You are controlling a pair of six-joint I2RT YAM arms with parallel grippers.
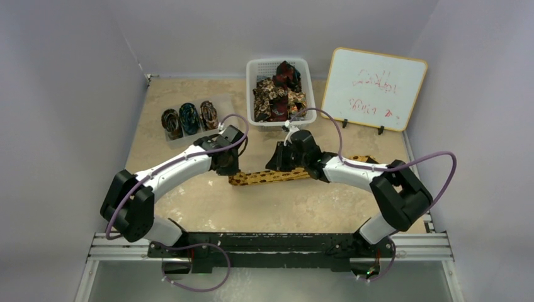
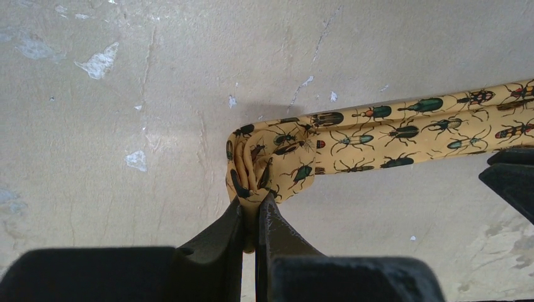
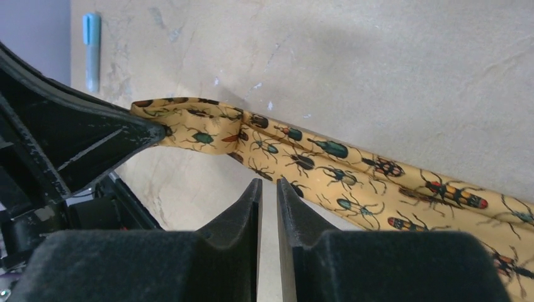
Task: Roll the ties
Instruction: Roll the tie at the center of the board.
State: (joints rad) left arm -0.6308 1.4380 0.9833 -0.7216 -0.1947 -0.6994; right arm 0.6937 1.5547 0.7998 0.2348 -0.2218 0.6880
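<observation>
Left wrist view: the left jaws are clamped on the folded end of the golden-yellow tie (image 2: 378,135). The tie stretches across the table (image 2: 113,157), on the arms' side of the white basket (image 1: 271,61). The right jaws stand narrowly apart, seemingly holding nothing.

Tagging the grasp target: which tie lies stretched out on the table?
The golden-yellow beetle-print fabric tie, one end pinched in the left gripper. The three dark ties sit rolled in a tray; the rest are heaped in the white basket.
</observation>
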